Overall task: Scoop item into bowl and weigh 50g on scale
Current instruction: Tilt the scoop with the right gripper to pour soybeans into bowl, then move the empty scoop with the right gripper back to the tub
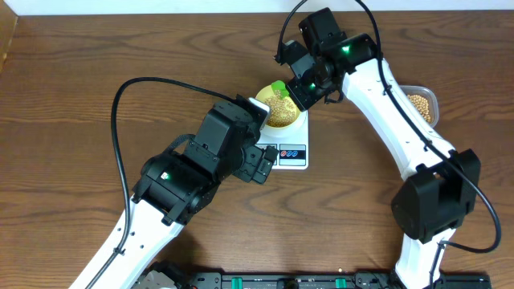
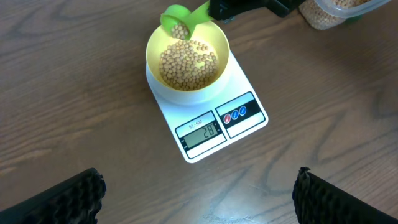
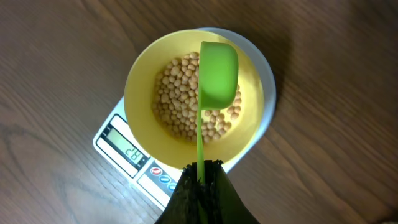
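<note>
The pale yellow bowl (image 1: 283, 116) (image 2: 214, 46) (image 3: 140, 81) stands on the white scale (image 1: 293, 155) (image 2: 205, 134) (image 3: 118, 140), whose display reads 28. Tan beans (image 2: 188, 62) (image 3: 177, 102) cover the bowl's bottom. My right gripper (image 1: 303, 84) (image 3: 201, 171) is shut on the thin handle of a green scoop (image 1: 278, 87) (image 2: 180, 22) (image 3: 219, 74). The scoop is tipped over the bowl, with beans at its lip in the left wrist view. My left gripper (image 1: 263, 162) (image 2: 199, 199) hangs open and holds nothing, high over the scale's left edge.
A clear plastic tub (image 1: 423, 103) (image 2: 336, 12) holding more beans sits to the right, behind the right arm. A black cable (image 1: 120, 120) loops over the table at the left. A black rail (image 1: 281, 281) runs along the front edge.
</note>
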